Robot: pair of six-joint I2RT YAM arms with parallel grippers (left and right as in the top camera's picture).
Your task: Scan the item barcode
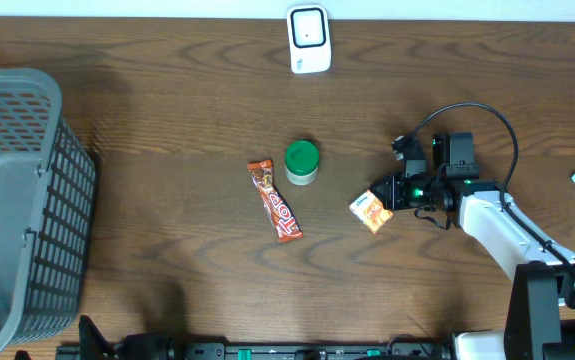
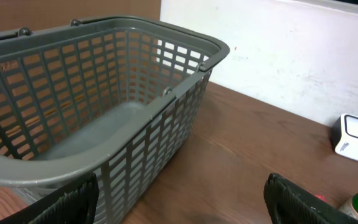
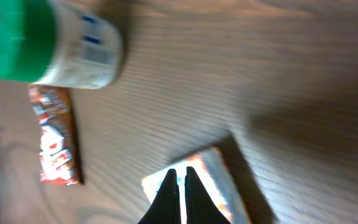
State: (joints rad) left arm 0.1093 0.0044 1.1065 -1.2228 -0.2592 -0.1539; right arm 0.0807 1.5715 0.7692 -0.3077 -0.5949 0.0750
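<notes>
Where your right jaws close together, their tips rest at the edge of the orange packet (image 3: 216, 186) on the bench (image 3: 278, 74); whether they pinch it you cannot tell. Farther off, your left jaws gape empty beside the basket (image 2: 42, 93).

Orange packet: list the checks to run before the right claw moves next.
1. Right claw shut, tips over the orange packet: ok.
2. Packet actually pinched: cannot tell.
3. Barcode side located: cannot tell.
4. Scanner in view, standing at the far side: ok.
5. Green-lidded jar and candy bar apart from the packet: ok.
6. Left claw open, over by the basket: ok.
</notes>
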